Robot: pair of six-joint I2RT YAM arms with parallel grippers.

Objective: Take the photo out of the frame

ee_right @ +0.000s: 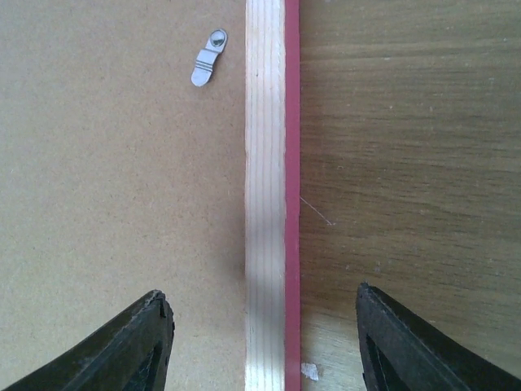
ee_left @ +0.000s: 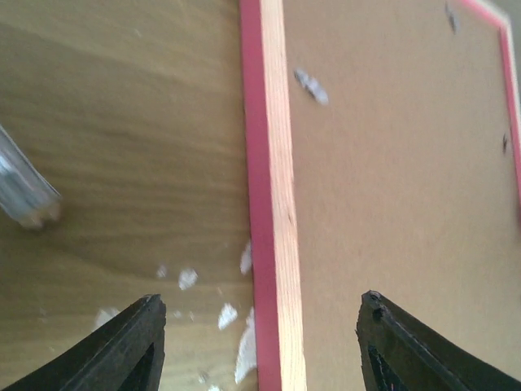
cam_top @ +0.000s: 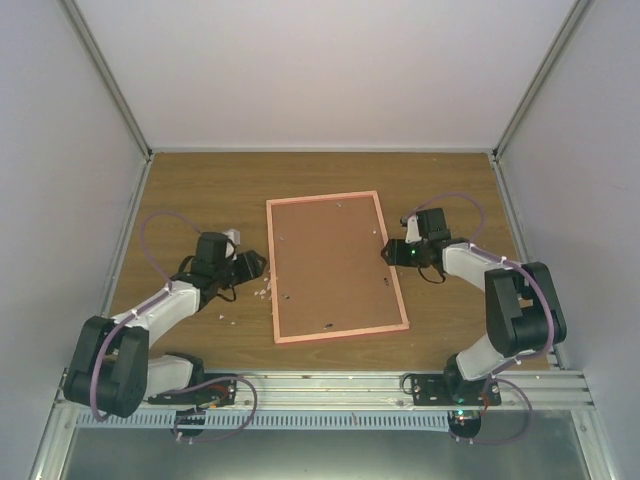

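Symmetrically, the left end effector [cam_top: 258,266] and right end effector [cam_top: 388,251] reach inward, spread, each straddling the frame [cam_top: 330,265].

The frame [cam_top: 340,333] is bright pink-red outside with a pale, straight-grained wood strip inside; its backing board [cam_top: 330,270] is plain tan-brown (no pattern). The table [cam_top: 200,190] is streaky mid-brown woodgrain, white scraps [ee_left: 188,278] lie lower left, and a ribbed clip [ee_right: 208,59] upper left gleams silver

White scraps [ee_left: 188,278] lie scattered on the brown wooden table [ee_left: 122,122].
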